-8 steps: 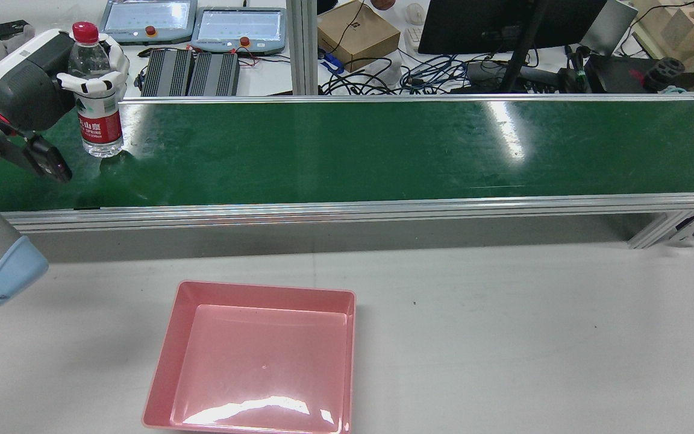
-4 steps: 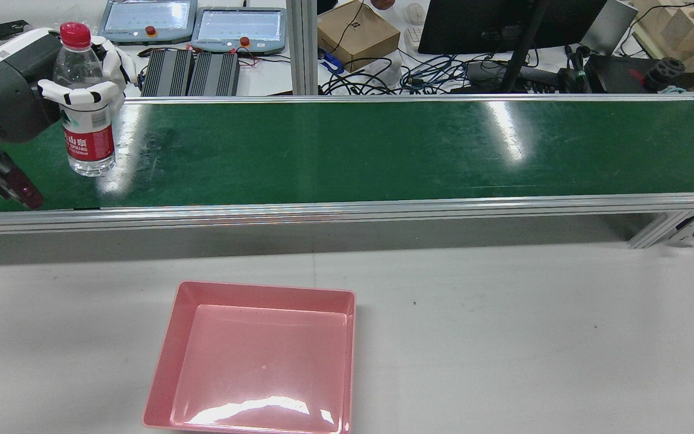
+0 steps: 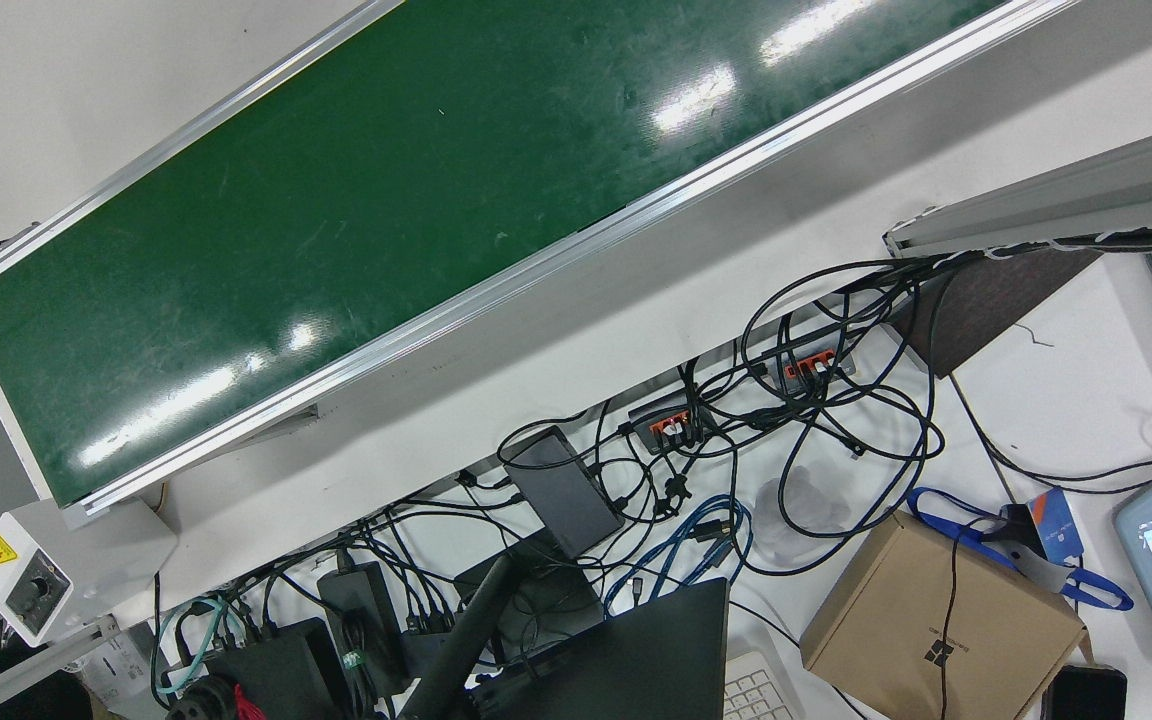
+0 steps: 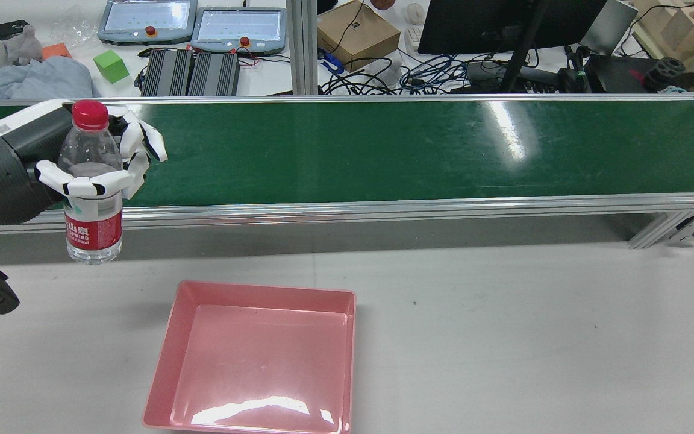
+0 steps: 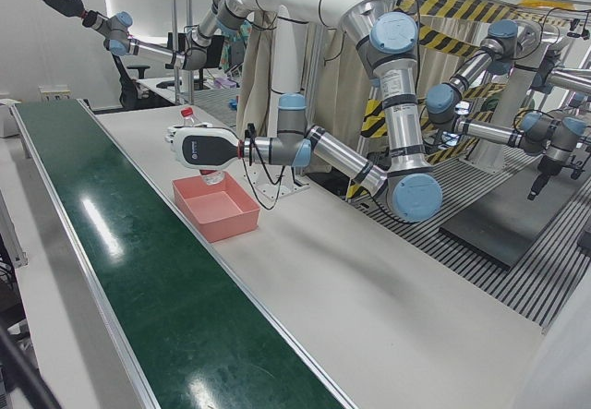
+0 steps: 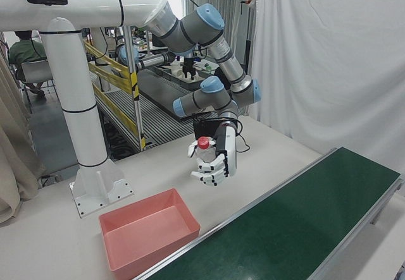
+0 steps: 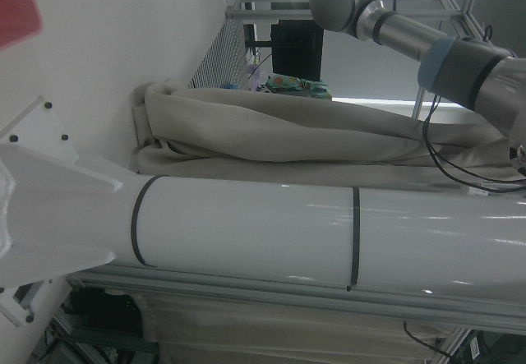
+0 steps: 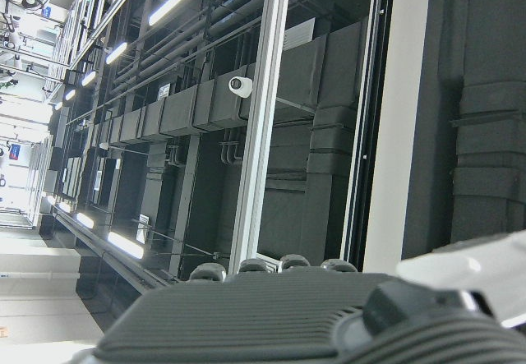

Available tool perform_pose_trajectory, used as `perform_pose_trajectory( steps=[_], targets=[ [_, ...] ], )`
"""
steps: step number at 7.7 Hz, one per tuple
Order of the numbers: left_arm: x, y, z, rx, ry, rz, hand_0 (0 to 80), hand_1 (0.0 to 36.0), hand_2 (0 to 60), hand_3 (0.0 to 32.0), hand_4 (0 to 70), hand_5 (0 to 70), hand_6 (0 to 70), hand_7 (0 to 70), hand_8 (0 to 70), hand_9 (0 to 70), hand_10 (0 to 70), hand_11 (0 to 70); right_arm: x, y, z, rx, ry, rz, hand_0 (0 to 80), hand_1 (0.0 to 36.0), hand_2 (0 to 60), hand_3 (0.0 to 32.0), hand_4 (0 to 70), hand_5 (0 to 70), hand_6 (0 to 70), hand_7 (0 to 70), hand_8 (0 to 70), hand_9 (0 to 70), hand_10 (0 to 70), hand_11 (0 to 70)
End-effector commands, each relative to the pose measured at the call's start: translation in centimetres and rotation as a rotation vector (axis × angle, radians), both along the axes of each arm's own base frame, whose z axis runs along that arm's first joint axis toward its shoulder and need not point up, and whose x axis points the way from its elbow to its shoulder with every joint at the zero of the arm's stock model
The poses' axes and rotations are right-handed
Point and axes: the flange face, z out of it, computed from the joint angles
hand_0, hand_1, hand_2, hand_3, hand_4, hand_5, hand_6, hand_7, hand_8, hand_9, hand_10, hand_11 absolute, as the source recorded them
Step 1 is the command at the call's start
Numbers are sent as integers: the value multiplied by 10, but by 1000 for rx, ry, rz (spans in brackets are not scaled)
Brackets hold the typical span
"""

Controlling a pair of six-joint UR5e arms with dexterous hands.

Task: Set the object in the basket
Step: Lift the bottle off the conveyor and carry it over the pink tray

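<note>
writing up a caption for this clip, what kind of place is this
Most likely a robotics lab or test cell, not a working factory: a green conveyor belt with no goods on it, teach pendants and loose cables on the bench behind it, and more robot arms on pedestals in the background.

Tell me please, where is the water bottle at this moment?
In the rear view the water bottle is at far left, held upright in the left hand above the white table, between the green conveyor belt and the pink basket, not yet over the basket.
</note>
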Motion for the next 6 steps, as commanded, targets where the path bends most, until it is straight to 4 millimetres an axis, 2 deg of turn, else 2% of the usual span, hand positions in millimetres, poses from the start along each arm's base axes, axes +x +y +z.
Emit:
perform_pose_trajectory(
  steps=[1,2,3,5,6],
  targets=[
    [63,48,-7,28,-61,122,610,220,343,0,431,700,435,363,490,584,428,614,0,0,0,0,0,0,0,0,0,0,0,0,0,0,0,0,0,0],
    [77,57,-5,29,-73,126,610,226,382,0,454,700,452,379,497,593,429,616,0,0,0,0,0,0,0,0,0,0,0,0,0,0,0,0,0,0],
    [92,69,-3,13,-68,128,601,222,385,0,443,700,449,379,494,590,426,611,0,0,0,0,0,0,0,0,0,0,0,0,0,0,0,0,0,0],
    [118,89,-5,54,-115,155,595,214,362,0,456,700,447,375,493,582,419,599,0,0,0,0,0,-1,0,0,0,0,0,0,0,0,0,0,0,0],
    [126,98,-2,32,-110,145,599,204,306,0,458,700,438,371,482,569,405,579,0,0,0,0,0,0,0,0,0,0,0,0,0,0,0,0,0,0]
  ],
)
